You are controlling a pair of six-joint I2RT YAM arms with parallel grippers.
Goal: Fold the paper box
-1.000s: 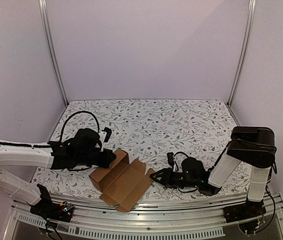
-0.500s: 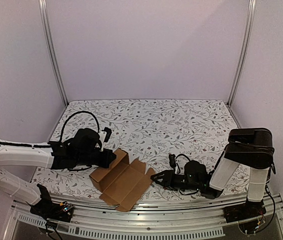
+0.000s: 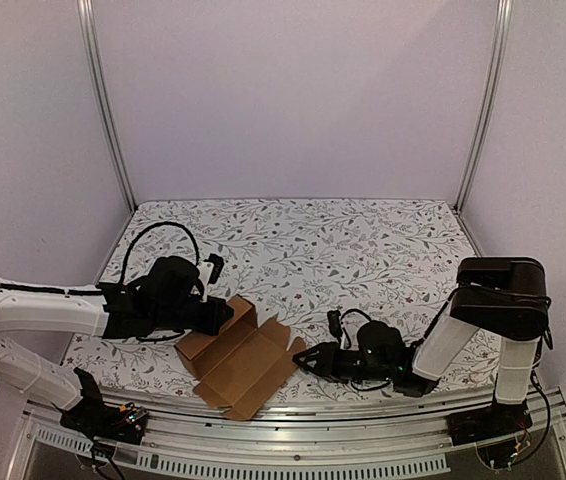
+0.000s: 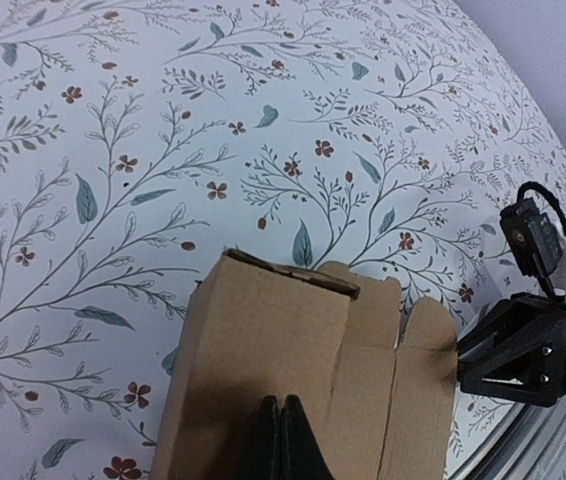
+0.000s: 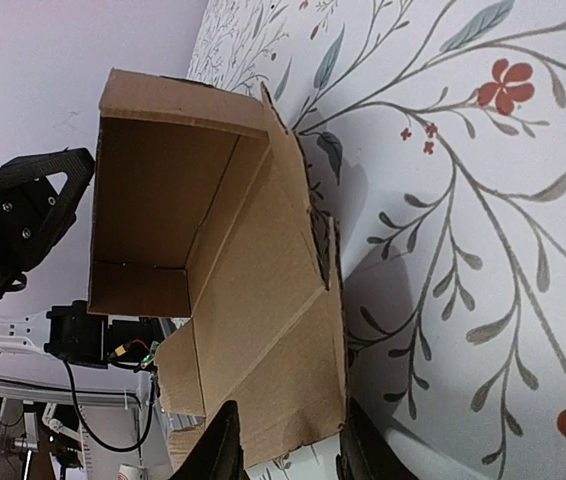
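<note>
The paper box [image 3: 245, 358] is a brown cardboard sheet, partly folded, lying near the table's front edge with one wall raised at its far left end. My left gripper [image 3: 225, 316] is shut, and its fingertips [image 4: 281, 432] rest against the outer face of that raised wall [image 4: 263, 340]. My right gripper [image 3: 303, 358] is open at the box's right side. In the right wrist view its fingers [image 5: 221, 452] stand either side of the edge of a flat flap [image 5: 283, 350], without closing on it. The box's open inside [image 5: 163, 200] faces that camera.
The table has a floral cloth [image 3: 363, 250] and a metal rail [image 3: 293, 425] along its front edge, close under the box. White walls and aluminium posts [image 3: 103, 110] enclose the sides and back. The right arm's black cable [image 3: 348, 315] loops above its wrist.
My right gripper has moved left, up to the box's right flap. The box has shifted slightly left. The left arm has stayed put.
</note>
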